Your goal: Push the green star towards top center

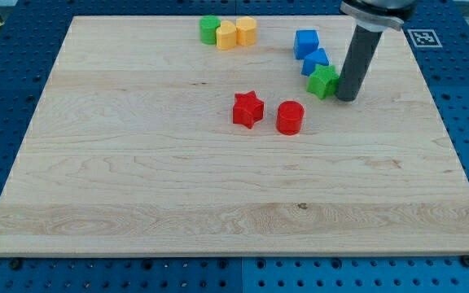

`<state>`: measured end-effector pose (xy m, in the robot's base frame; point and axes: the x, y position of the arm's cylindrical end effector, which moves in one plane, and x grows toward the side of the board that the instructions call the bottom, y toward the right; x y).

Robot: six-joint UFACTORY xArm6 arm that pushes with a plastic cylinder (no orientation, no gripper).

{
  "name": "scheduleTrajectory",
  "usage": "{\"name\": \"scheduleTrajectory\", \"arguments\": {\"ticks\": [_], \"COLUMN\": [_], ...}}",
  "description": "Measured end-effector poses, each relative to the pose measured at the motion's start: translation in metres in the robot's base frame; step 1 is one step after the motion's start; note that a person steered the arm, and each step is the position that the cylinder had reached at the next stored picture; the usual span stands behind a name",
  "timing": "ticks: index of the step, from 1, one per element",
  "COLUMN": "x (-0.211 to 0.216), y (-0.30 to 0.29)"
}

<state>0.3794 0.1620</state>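
Observation:
The green star (322,80) lies right of the board's middle, towards the view's top, touching a blue block (316,60) just above it. My tip (347,98) stands at the star's right side, close against it or touching it. The dark rod rises from there towards the view's top right.
A blue cube (305,41) sits above the other blue block. A red star (248,109) and a red cylinder (290,117) lie left and below the green star. A green block (209,29) and two yellow blocks (227,35) (246,30) line the wooden board's (137,163) top edge.

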Motion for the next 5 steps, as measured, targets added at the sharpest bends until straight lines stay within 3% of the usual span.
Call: {"name": "scheduleTrajectory", "arguments": {"ticks": [2, 5], "x": [-0.03, -0.016], "y": [-0.027, -0.042]}}
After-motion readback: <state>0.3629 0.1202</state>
